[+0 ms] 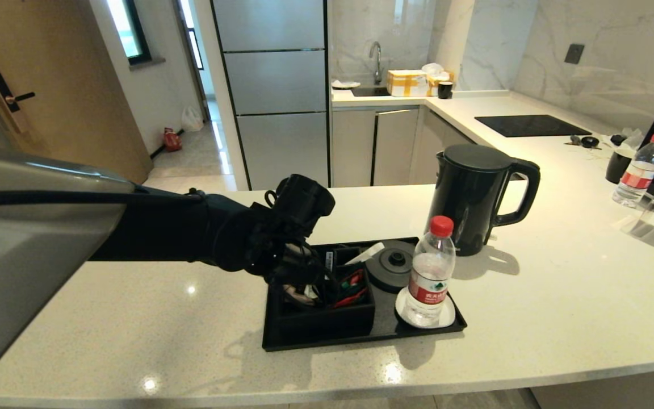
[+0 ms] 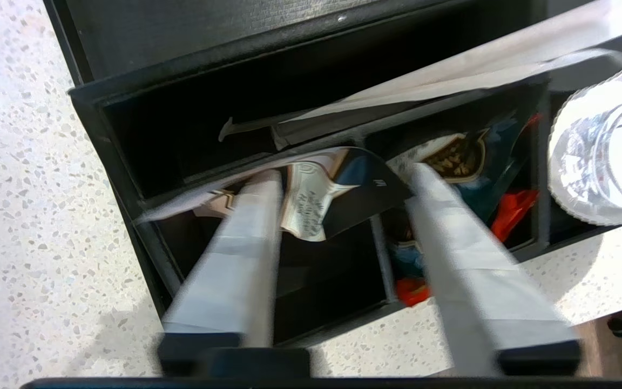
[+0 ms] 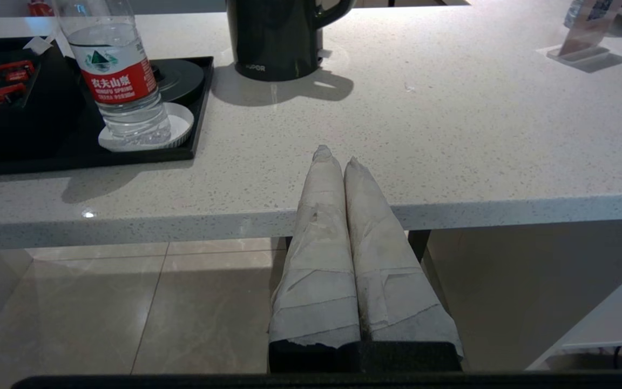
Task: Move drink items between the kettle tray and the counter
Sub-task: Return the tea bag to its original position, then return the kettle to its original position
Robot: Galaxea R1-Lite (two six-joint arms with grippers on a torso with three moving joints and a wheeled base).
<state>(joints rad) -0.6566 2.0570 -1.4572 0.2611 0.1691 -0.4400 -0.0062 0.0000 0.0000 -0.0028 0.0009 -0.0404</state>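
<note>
Counting two water bottles: one (image 1: 430, 272) on white coaster (image 1: 446, 316) in kettle tray (image 1: 327, 339), second (image 1: 638, 170) far right on desk (image 1: 531, 295). One kettle (image 1: 474, 196) off its base (image 1: 392, 266), standing on desk just behind tray. Left pincer (image 2: 343, 178) released, fingers (image 2: 235, 254) spread over tray's divided compartments, sachet (image 2: 316, 200) between tips, not gripped. Head view hides this behind black wrist. Right pincer (image 3: 337, 156) clenched, empty, parked above desk edge, seen in right wrist view only. Red packets (image 1: 352, 289) partly hidden.
</note>
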